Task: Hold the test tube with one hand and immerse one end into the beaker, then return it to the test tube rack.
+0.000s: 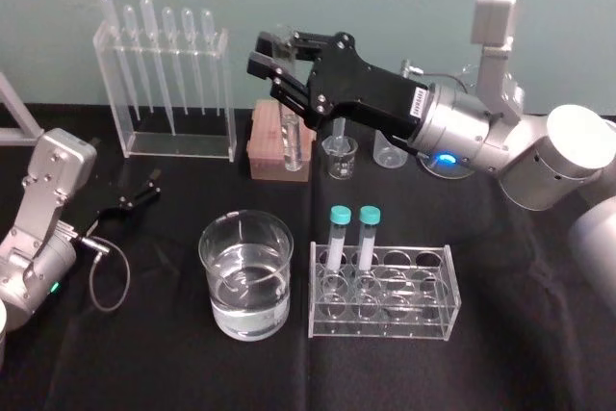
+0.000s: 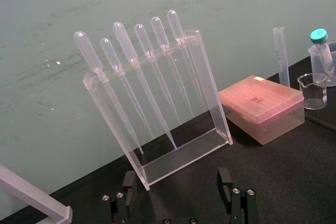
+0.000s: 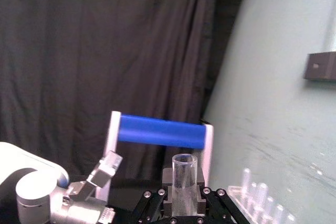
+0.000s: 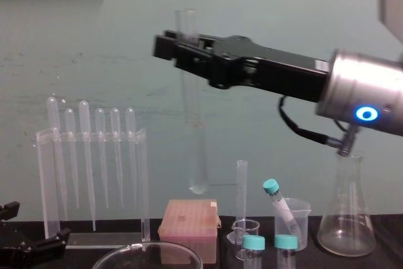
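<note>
Over black desk, before teal wall, grasping the test tube upright and high in right gripper jaws, clear of far glassware, apparently for dipping into the beaker near left, with left gripper parked at left, jaws released.

Black bench. Front: beaker, with test tube rack just beside it. Back: pipette stand, pink box.

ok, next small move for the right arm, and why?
Probably bring the test tube nearer, over the beaker, before lowering: the right gripper holds it upright and high, its bottom above the pink box behind the beaker. Left gripper sits parked at left.
</note>
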